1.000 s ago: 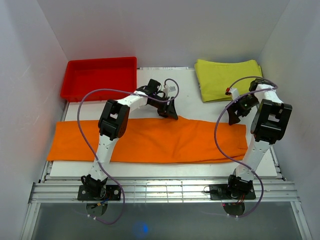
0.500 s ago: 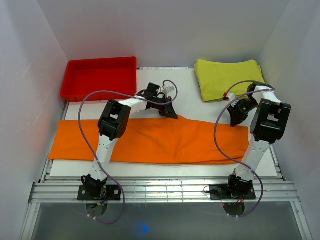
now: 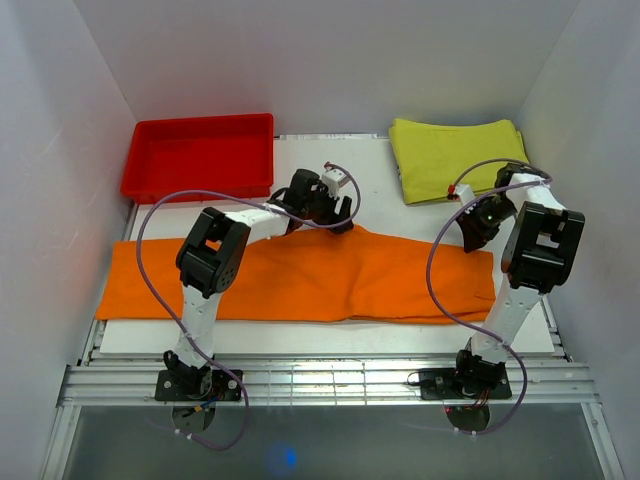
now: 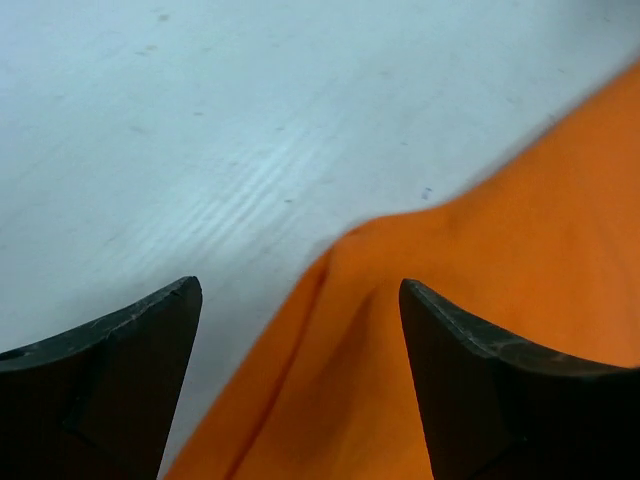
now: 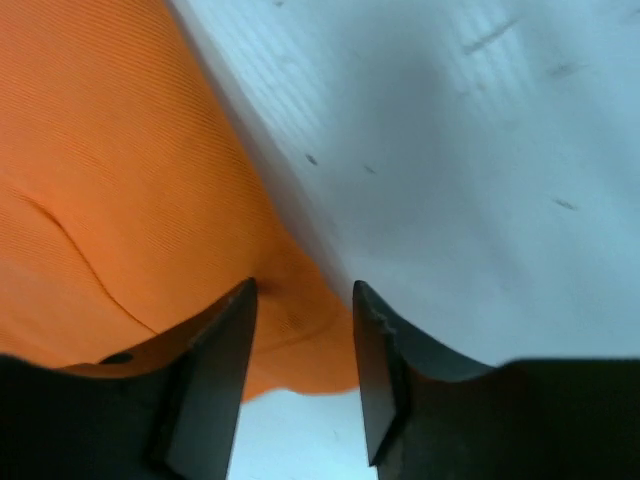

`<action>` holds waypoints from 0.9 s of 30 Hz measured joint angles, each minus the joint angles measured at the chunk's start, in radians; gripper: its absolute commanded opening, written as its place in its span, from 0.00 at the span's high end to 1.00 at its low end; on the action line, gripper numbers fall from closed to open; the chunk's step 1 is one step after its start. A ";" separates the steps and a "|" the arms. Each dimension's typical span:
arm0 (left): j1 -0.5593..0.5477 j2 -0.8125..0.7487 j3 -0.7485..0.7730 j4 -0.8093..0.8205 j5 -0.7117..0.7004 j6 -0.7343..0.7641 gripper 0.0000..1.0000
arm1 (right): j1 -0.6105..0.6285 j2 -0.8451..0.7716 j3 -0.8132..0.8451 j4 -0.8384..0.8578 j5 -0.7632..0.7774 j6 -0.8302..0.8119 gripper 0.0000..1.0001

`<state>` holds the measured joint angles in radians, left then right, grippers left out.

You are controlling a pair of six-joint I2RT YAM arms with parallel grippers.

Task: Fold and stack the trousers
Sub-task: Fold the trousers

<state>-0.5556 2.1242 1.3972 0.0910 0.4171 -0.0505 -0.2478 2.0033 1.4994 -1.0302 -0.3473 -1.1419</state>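
Lying flat across the table (image 3: 380, 190), the trousers (image 3: 300, 280) stretch from the left edge almost to the right, legs together in 1 long orange band. No cross-fold is visible.

Left gripper (image 3: 335, 218): stationed at the far edge of the cloth, about mid-length. In the wrist view its 2 fingers (image 4: 110, 380) stand spread, the raised orange hem lying between them, nothing held. Judged purpose: to let go of the hem and move away.

Right gripper (image 3: 476, 232): stationed at the far right corner. Its fingers (image 5: 215, 380) are drawn close, a narrow gap remaining, with the corner of the cloth in that gap. Whether the cloth is actually nipped cannot be told.

Assessment: 2 stations along 1 edge suit lifting that edge evenly towards the near side.

Red tray (image 3: 130, 160) and yellow-green cloth (image 3: 455, 155) sit at the far side, apart from the trousers.
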 measured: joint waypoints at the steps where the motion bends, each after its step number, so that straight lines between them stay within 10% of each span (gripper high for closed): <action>1: 0.007 0.000 0.004 0.000 -0.021 0.019 0.02 | -0.002 0.002 0.016 0.000 0.016 0.018 0.34; 14: 0.129 -0.165 0.123 -0.370 -0.116 0.092 0.02 | 0.007 -0.134 0.138 -0.080 -0.013 0.221 0.23; 27: 0.861 -0.313 -0.053 -0.866 0.104 0.160 0.07 | 0.204 -0.174 -0.309 0.022 0.081 0.343 0.26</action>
<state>0.3054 1.8111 1.3445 -0.7746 0.5209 0.1097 -0.0437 1.8297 1.1900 -1.0080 -0.2665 -0.7990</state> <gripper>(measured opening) 0.962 0.746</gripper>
